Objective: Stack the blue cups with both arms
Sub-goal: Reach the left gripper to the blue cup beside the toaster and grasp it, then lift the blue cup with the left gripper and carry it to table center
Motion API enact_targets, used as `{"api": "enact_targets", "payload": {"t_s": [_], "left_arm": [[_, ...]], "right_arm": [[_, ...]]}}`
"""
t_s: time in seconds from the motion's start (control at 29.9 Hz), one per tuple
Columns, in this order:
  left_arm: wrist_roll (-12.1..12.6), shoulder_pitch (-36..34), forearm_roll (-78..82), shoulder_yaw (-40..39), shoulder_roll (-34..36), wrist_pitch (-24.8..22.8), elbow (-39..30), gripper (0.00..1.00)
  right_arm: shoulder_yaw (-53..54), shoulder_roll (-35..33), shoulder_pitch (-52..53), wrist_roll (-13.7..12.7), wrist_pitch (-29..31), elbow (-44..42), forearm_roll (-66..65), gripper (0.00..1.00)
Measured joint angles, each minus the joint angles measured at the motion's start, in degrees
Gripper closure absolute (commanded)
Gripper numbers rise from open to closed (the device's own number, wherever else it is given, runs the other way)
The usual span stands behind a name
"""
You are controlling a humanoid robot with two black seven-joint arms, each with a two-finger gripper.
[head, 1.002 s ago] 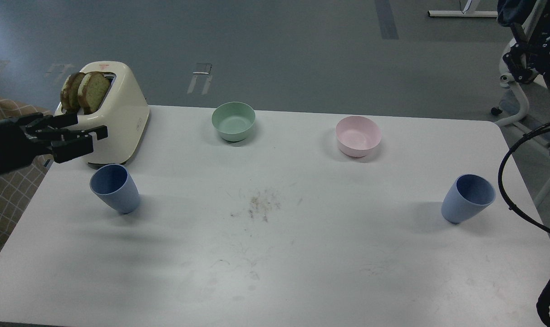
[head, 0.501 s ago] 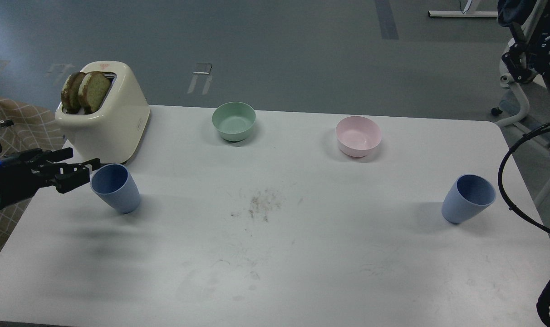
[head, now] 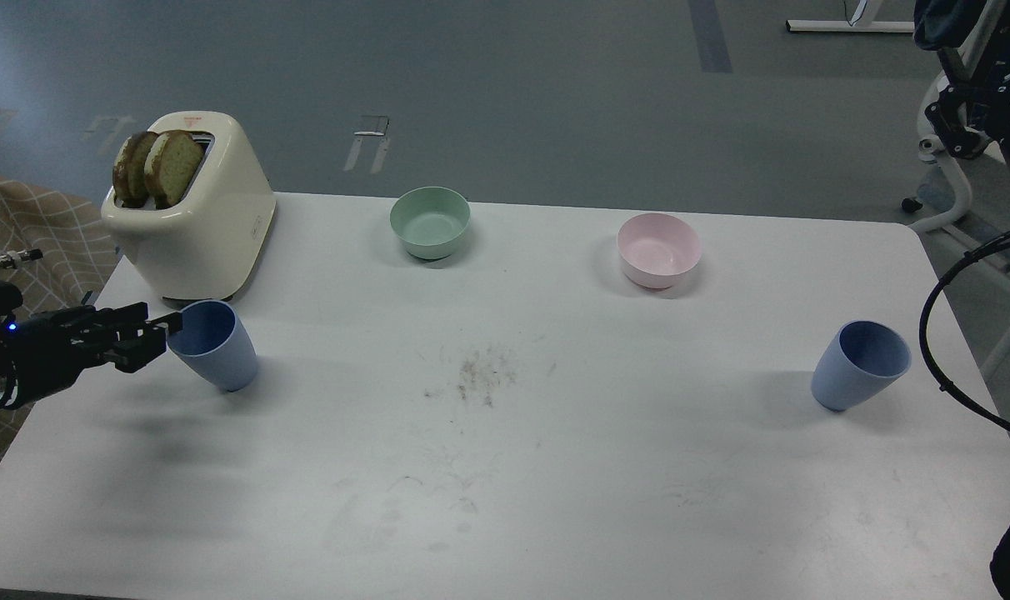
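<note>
Left tool (head: 157, 333) beside left blue cup (head: 213, 344), right blue cup (head: 860, 363) apart.

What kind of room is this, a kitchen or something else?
Probably a robot test lab dressed up like a kitchen. A toaster, bowls and blue cups sit on a plain white table, but around it is bare grey floor and other equipment.
</note>
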Motion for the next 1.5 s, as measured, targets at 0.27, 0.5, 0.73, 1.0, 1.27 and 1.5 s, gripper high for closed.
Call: {"api": "enact_targets", "payload": {"t_s": [0.27,0.5,0.73,1.0,1.27,1.5], "left_arm": [[-0.16,-0.05,-0.27,-0.07,-1.06,0.0,0.03,0.63],[-0.16,-0.01,-0.15,-0.04,-2.08,-0.04,0.08,0.81],[-0.15,-0.23,-0.03,0.01,-2.78,-0.31,0.54,1.0],[-0.25,-2.56,0.44,0.01,-2.25,-0.71,-0.61,1.0],[-0.93,-14.44,0.82,-0.04,-0.39,-8.16,-10.0,1.0],[-0.65,-21.0,9.58,0.28,-6.21,-13.83,-19.3,1.0]], "right_arm": [[0.0,-0.01,-0.25,0.0,-0.04,-0.25,0.0,0.0],[0.0,-0.03,-0.5,0.0,0.02,-0.26,0.0,0.0],[0.0,-0.14,-0.92,0.0,0.02,-0.26,0.0,0.0],[0.02,-0.21,-1.12,0.0,-0.06,-0.26,0.0,0.0],[0.71,-0.99,-1.6,0.0,-0.07,-0.26,0.0,0.0],[1.77,-1.96,-2.36,0.0,-0.07,-0.18,0.0,0.0]]}}
